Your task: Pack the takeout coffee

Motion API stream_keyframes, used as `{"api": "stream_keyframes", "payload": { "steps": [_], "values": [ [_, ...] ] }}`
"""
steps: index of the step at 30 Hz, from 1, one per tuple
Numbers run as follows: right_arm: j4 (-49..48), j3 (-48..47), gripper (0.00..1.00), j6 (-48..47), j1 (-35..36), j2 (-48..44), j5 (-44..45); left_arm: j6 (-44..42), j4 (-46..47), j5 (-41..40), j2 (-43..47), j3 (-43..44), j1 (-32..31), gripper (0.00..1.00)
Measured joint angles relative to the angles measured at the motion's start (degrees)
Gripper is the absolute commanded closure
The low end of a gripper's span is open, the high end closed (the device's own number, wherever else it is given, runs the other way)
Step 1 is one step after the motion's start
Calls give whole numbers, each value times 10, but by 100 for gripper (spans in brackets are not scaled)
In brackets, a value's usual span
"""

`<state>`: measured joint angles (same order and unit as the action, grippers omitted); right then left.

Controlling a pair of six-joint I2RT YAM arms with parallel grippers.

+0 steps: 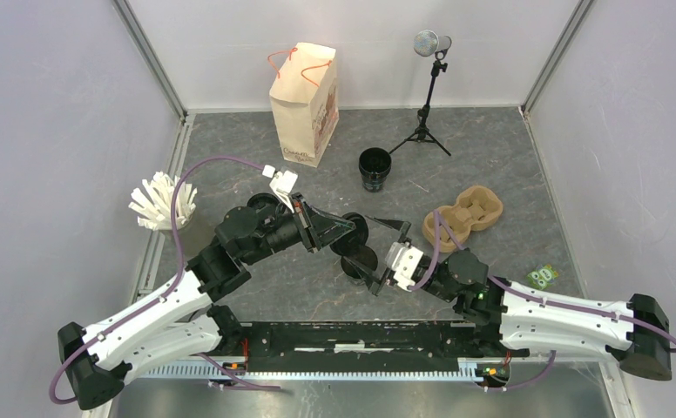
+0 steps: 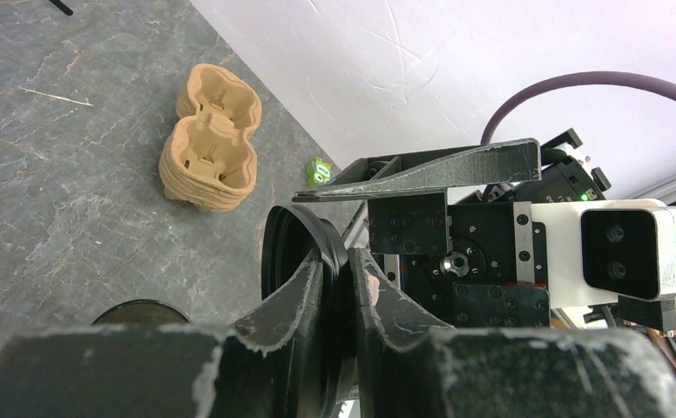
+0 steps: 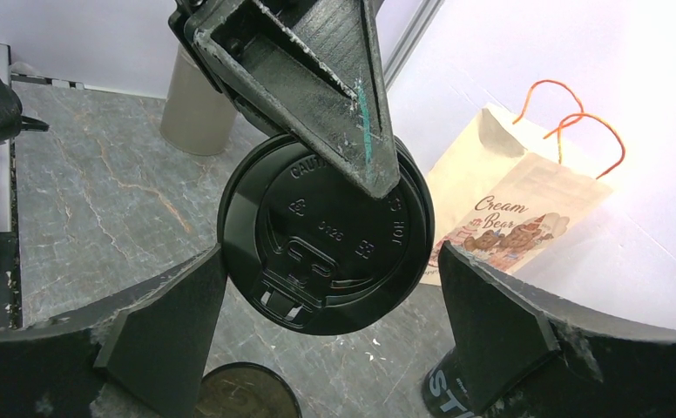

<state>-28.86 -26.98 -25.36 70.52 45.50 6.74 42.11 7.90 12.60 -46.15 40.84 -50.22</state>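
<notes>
Round black plastic lid held on edge above a lidless black cup on the grey marbled table.
Only in the right wrist view is the lid's embossed face seen, flanked untouched by the widely parted fingers of the right gripper. In the left wrist view its rim is shown clamped by the left gripper. A second open black cup and the brown moulded-pulp carrier are placed by the overhead view.
</notes>
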Motion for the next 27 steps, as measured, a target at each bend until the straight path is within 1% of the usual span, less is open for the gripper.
{"api": "stream_keyframes", "payload": {
  "steps": [9, 12, 17, 18, 21, 24, 27],
  "values": [
    [-1, 0, 10, 0, 3, 12, 0, 0, 0, 0, -2, 0, 0, 77],
    [-1, 0, 15, 0, 3, 16, 0, 0, 0, 0, -3, 0, 0, 77],
    [1, 0, 19, 1, 3, 19, 3, 1, 0, 0, -3, -4, 0, 74],
    [1, 0, 19, 1, 3, 19, 3, 0, 1, 0, -3, -4, 0, 72],
    [2, 0, 19, 3, 3, 18, 5, 1, 3, 0, -2, -6, 0, 56],
    [3, 0, 20, 8, 3, 16, 10, 7, 4, -2, 2, -9, 0, 47],
    [8, 0, 20, 22, 3, 7, 20, 10, 3, -5, 9, -10, 0, 30]
  ]
}}
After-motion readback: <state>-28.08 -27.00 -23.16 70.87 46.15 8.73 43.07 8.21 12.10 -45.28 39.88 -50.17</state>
